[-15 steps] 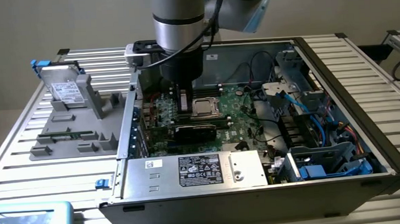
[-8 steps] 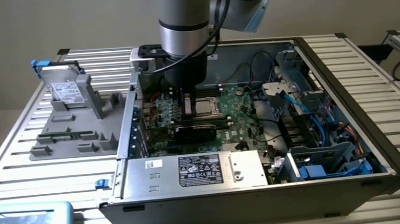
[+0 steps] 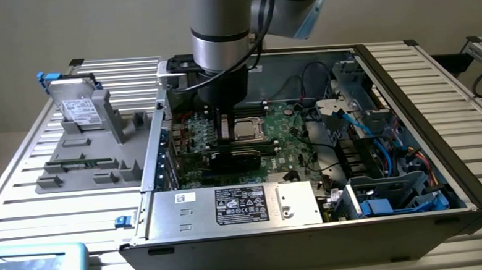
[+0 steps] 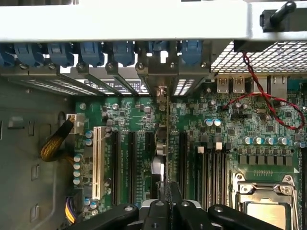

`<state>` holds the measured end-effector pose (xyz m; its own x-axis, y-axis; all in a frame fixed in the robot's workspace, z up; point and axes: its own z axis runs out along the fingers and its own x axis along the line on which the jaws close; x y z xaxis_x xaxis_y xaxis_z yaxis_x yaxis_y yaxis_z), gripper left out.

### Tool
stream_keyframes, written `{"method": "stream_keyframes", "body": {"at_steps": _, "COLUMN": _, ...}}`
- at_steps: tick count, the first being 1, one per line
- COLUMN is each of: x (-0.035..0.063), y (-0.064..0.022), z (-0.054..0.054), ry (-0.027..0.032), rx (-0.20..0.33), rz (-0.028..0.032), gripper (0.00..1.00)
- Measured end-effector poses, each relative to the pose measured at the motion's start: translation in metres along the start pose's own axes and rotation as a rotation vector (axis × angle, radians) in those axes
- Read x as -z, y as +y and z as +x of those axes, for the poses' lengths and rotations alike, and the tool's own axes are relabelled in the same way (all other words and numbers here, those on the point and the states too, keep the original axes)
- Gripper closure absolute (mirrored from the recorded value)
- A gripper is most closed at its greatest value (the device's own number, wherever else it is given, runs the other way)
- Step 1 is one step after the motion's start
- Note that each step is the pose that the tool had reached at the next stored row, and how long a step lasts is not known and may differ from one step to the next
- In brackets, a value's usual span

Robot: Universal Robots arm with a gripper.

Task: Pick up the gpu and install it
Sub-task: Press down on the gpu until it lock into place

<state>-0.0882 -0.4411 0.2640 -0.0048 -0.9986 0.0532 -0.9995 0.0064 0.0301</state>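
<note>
The gpu (image 4: 162,143) shows edge-on in the wrist view, standing upright over the green motherboard (image 4: 230,129) in line with a black expansion slot. Its metal end bracket reaches the case's rear slot openings. My gripper (image 4: 169,199) is shut on the card's upper edge, with its black fingers (image 4: 158,211) either side of it. In the exterior view the gripper (image 3: 224,139) is down inside the open computer case (image 3: 421,101), and the gpu (image 3: 246,154) is a dark shape below it near the CPU socket (image 3: 249,129).
A silver power supply (image 3: 232,206) lies along the case's near side. Blue cables (image 3: 364,122) and a drive cage (image 3: 392,195) crowd the exterior view's right. A hard drive (image 3: 81,109) stands on a grey holder (image 3: 86,161) outside the case. A red-black wire (image 4: 259,103) crosses the board.
</note>
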Motion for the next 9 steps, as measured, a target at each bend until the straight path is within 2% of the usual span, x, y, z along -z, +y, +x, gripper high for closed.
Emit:
{"method": "stream_keyframes", "body": {"at_steps": 2, "x": -0.0031, "y": 0.0002, "z": 0.000, "ry": 0.0002, "rx": 0.000, "rz": -0.0003, "gripper": 0.88}}
{"method": "stream_keyframes", "body": {"at_steps": 4, "x": -0.0016, "y": 0.0003, "z": 0.000, "ry": 0.0004, "rx": 0.000, "rz": -0.0013, "gripper": 0.88}}
{"method": "stream_keyframes", "body": {"at_steps": 5, "x": 0.0010, "y": 0.0006, "z": 0.000, "ry": -0.0034, "rx": -0.001, "rz": -0.0007, "gripper": 0.88}}
{"method": "stream_keyframes", "body": {"at_steps": 9, "x": 0.0191, "y": 0.0010, "z": 0.001, "ry": -0.0021, "rx": 0.000, "rz": -0.0023, "gripper": 0.88}}
